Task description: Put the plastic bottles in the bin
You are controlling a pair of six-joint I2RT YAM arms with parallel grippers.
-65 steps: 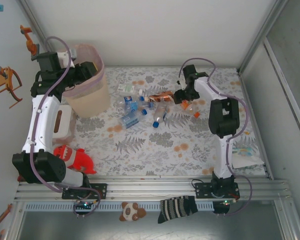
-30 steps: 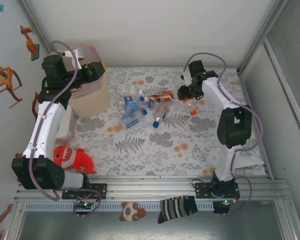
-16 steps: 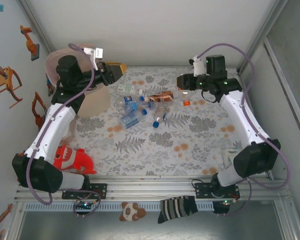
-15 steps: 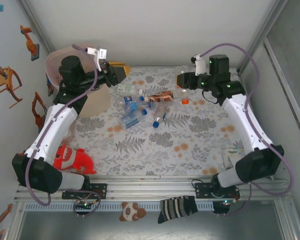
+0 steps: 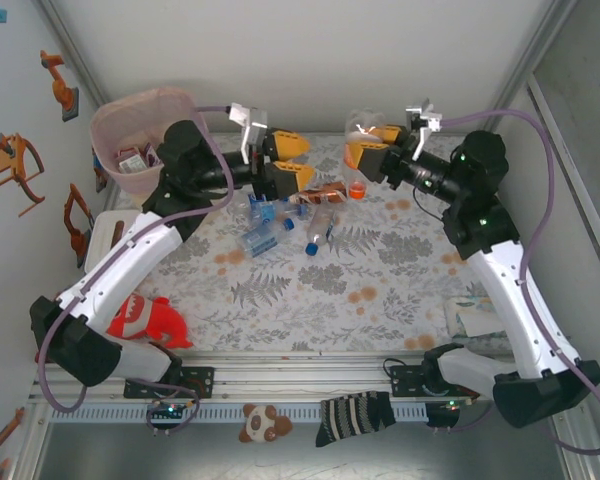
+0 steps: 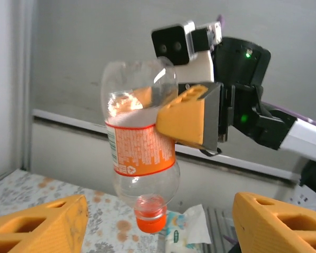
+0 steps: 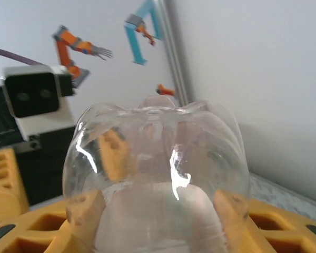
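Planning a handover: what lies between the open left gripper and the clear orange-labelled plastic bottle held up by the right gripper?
Only air: the top external view shows a bare gap between the left gripper and the clear orange-labelled plastic bottle.

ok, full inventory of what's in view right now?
table: one, floral grey and orange cover
held bottle: one, clear with orange label and cap, cap down, in the air over the far middle
loose bottles: cluster, count unclear, mostly clear with blue caps, mid-table
bin: one, pink-lined, far left corner, some items inside
toy shark: one, red, near left
white box: one, left edge, partly behind the left arm
plush toy: one, brown and white, front rail
sock: one, black-and-white striped, front rail
packet: one, white and green, near right
wall decals: several, orange and blue, left wall
left gripper: orange, open, facing the held bottle
right gripper: orange, shut on the held bottle
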